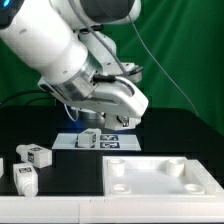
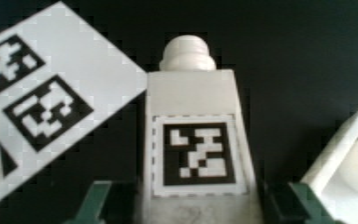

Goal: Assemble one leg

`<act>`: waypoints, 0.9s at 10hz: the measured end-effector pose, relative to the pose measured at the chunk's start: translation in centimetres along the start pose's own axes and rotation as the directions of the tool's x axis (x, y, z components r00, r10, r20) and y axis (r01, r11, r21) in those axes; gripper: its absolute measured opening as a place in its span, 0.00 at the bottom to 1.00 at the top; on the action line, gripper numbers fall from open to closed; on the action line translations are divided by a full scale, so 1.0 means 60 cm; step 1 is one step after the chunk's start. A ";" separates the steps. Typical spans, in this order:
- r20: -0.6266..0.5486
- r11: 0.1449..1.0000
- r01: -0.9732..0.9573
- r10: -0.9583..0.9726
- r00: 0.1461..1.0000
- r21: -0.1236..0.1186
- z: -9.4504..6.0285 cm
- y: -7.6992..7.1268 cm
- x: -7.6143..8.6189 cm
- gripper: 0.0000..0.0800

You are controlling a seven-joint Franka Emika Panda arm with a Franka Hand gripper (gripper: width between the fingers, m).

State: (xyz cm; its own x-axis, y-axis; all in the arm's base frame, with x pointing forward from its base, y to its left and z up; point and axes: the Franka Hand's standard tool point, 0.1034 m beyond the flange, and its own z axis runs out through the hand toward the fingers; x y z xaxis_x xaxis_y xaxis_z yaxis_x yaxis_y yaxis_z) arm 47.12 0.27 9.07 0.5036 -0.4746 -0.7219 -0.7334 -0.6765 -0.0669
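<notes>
A leg, a white oblong block with a square tag on its face and a rounded peg at one end, lies between my fingers in the wrist view. My gripper is closed on it. The fingertips grip the leg's sides. In the exterior view the gripper holds this leg by the marker board. Two more legs lie at the exterior view's left.
The marker board lies just behind the leg and shows in the wrist view. The large flat white slab with round sockets lies at the front right, its corner in the wrist view. Another white part sits at the left edge.
</notes>
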 end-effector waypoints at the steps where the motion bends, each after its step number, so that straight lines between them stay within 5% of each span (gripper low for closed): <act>1: -0.001 1.000 -0.007 0.007 1.000 0.005 0.002 0.002 0.003 0.36; 4: -0.071 1.000 -0.002 0.002 0.997 -0.001 -0.005 -0.010 0.018 0.36; 6: -0.288 0.992 0.121 -0.122 0.950 -0.024 -0.066 -0.090 0.006 0.36; 8: -0.464 0.968 0.240 -0.247 0.851 -0.075 -0.105 -0.171 -0.004 0.36; 9: -0.517 0.962 0.261 -0.262 0.815 -0.076 -0.105 -0.178 -0.008 0.36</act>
State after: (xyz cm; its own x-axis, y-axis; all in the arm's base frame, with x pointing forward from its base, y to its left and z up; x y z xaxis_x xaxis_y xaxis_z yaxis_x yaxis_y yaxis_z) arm 57.62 4.18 14.47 0.8386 -0.5008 -0.2144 -0.5396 -0.8176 -0.2008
